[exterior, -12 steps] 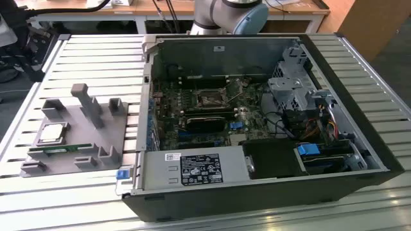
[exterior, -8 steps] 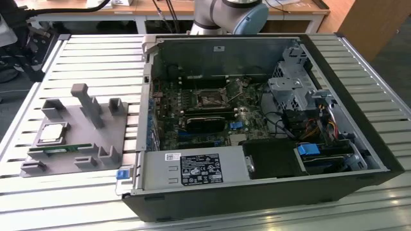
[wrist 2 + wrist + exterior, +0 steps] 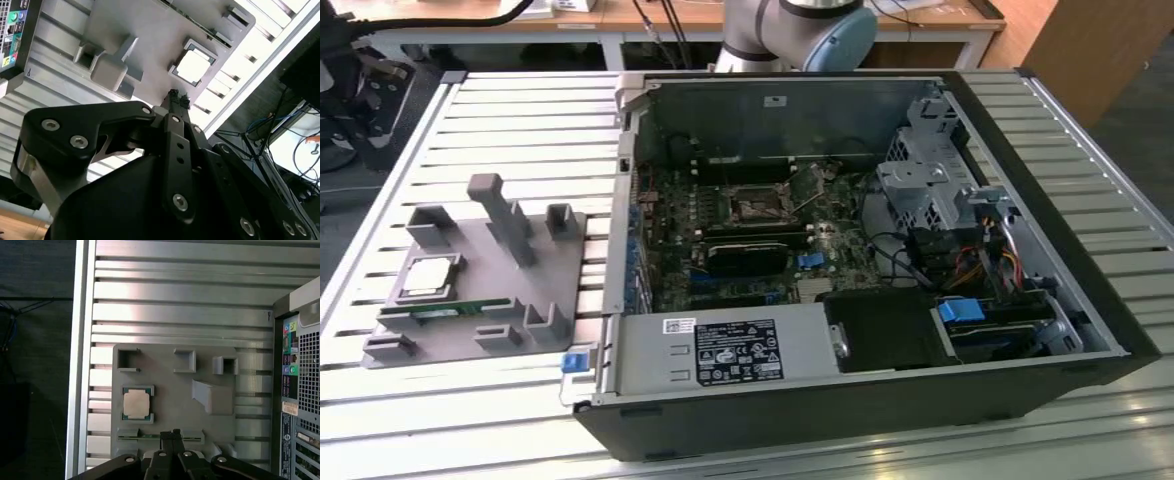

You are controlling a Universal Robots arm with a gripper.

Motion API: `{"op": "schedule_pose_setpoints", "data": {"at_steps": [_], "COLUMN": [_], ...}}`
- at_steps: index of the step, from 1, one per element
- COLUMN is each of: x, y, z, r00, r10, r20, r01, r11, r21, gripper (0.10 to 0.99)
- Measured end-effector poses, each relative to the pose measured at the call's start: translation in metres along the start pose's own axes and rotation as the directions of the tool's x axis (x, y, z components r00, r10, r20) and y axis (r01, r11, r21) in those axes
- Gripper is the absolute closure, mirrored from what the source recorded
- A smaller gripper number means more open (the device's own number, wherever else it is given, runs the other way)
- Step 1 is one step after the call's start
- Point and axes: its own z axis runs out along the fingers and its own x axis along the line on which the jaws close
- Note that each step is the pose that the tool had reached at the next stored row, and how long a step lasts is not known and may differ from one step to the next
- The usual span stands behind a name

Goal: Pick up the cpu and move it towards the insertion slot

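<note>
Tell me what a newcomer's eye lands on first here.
The open computer case dominates the exterior view, with the insertion slot inside it. On that view's left, the cpu lies in a grey holder. In the first wrist view the shut gripper hangs over the holder, empty.

We found the scene brightly lit, seemingly from above — the slatted metal table [image 3: 520, 110] threw back pale bands of glare in the exterior view and both wrist views, while the inside of the computer case [image 3: 774, 125] lay dim. In the second wrist view the cpu [image 3: 194, 66] was washed out to near white, and the black gripper [image 3: 176, 96] showed only a faint grey sheen.
</note>
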Motion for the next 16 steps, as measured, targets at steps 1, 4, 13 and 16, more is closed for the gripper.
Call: {"op": "schedule_pose_setpoints", "data": {"at_steps": [1, 4, 13, 16], "x": [0.0029, 0.0114, 0.0311, 0.0317], "y": [0.0, 0.0001, 0.0002, 0.0], "z": [0.0004, 0.0024, 0.0103, 0.012], "r00": [1.0, 1.0, 1.0, 1.0], "r10": [0.0, 0.0, 0.0, 0.0], "r20": [0.0, -0.0001, 0.0, -0.0002], "r01": [0.0, 0.0, 0.0, 0.0], "r11": [1.0, 1.0, 1.0, 1.0], "r21": [0.0, 0.0, 0.001, 0.004], "gripper": [0.98, 0.98, 0.98, 0.98]}}
